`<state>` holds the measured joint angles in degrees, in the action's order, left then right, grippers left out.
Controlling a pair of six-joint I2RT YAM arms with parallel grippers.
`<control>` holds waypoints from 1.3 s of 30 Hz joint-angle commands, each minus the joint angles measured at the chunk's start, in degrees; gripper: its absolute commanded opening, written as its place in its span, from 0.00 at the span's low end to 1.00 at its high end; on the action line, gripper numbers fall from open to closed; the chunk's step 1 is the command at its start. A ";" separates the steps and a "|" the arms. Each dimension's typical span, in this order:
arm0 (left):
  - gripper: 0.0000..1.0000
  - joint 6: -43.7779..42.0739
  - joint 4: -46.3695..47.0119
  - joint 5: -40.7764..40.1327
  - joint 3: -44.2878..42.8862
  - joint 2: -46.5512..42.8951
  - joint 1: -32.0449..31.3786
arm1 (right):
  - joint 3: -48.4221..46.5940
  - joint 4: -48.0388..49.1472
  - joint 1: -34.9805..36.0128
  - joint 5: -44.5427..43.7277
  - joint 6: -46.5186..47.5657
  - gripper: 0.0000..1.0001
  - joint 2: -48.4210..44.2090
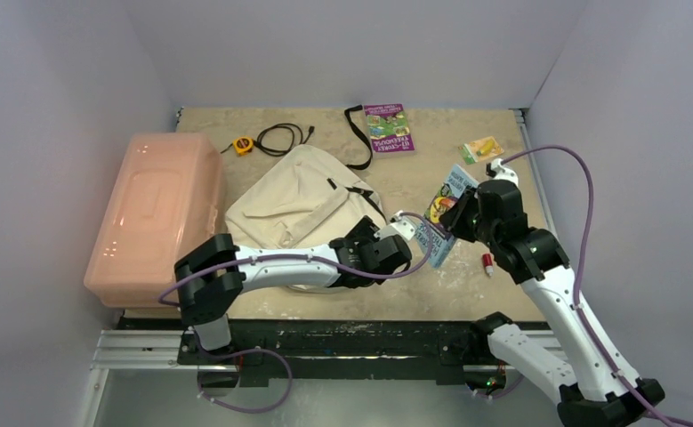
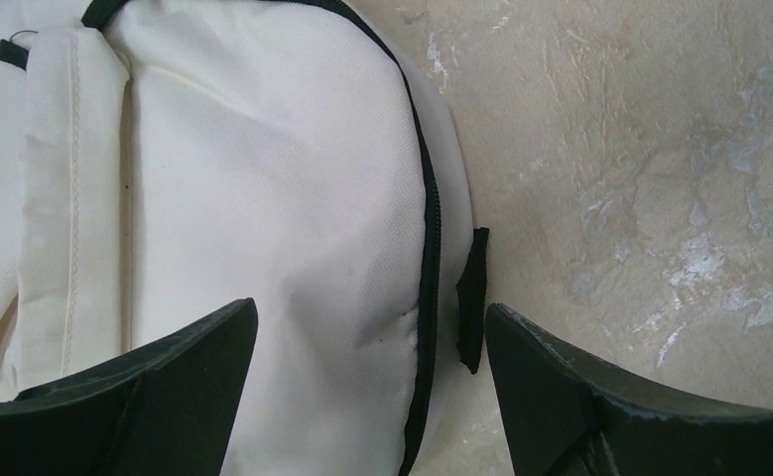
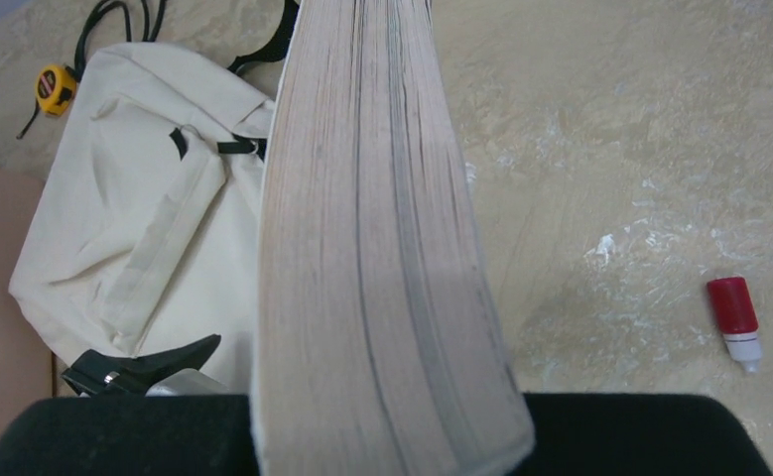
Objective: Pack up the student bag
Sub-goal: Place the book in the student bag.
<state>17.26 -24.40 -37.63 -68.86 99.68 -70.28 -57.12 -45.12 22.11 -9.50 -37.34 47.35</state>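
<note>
Left tool (image 1: 402, 226) is hanging over the near-right rim of the student bag (image 1: 294, 200). Its jaws are standing wide apart and gripping nothing. Directly under it the bag's curved edge is showing, with the black zipper (image 2: 430, 248) running between the two fingers. A small black pull tab (image 2: 472, 297) is lying just inside the right-hand finger, against the table (image 2: 660, 149). The zipper is looking shut along the stretch in view. So my guess is the tool is placed here to take the tab or rim and get the bag open for loading.

Right tool (image 1: 456, 219) is clamping a book (image 3: 372, 248) with a colourful cover. It is holding the book off the table on edge, page block pointing toward the wrist. The fingers are hiding behind the book in the wrist view.

The bag is lying flat to the left of this tool and a bit beyond it, near the book but not touching. The left tool is sitting between them. Holding the book up edge-on probably suits sliding it in once there is a mouth.

On the right tool's right side, a red-capped tube (image 3: 733, 319) is lying loose. Beyond the bag from both tools, a tape measure (image 1: 244, 144) and a second book (image 1: 389, 127) are lying on the table. A pink bin (image 1: 156, 213) is sitting just beside the bag, on the side away from the tools.
</note>
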 commanded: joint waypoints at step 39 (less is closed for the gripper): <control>0.00 -13.37 -9.63 6.14 -5.39 -26.36 13.94 | 16.58 34.85 0.72 65.54 -12.38 0.00 9.17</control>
<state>6.63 -37.80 -32.93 -72.27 75.90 -56.51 -43.33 -25.34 22.17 40.99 -41.58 55.72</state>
